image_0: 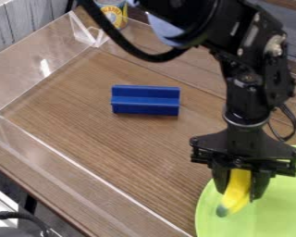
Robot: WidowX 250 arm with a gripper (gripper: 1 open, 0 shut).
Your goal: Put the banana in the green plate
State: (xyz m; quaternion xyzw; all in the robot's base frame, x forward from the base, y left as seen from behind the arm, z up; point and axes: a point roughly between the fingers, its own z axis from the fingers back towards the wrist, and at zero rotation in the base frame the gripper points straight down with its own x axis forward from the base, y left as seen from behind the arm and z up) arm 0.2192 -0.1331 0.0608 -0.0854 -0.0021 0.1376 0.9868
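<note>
At right in the frame, a black robot arm [243, 93] reaches down from the top edge, its gripper [239, 189] pointing at the lower right. The claw is closed on the banana [237, 193], a plump yellow fruit whose dark greenish tip points downward and slightly to the left. The banana lies over the left part of the green plate [270, 213], a broad lime-green disc that fills the lower right corner and is cut off by the right and bottom edges of the frame (whether the fruit touches the plate's surface cannot be told from this view). The upper part of the banana is hidden between the dark fingers.

Left of the arm, in the upper middle of the frame, a blue block [145, 101] rests on the brown wooden table [107, 139], well apart from the plate. A transparent panel [52, 153] borders the table along the left and lower left. In the upper left, near the top edge, stands a small container with a yellow and white pattern [112, 16] (partly covered by a black cable [126, 45] that arches toward the arm). Dark cables [18, 216] curve through the lower left corner.
</note>
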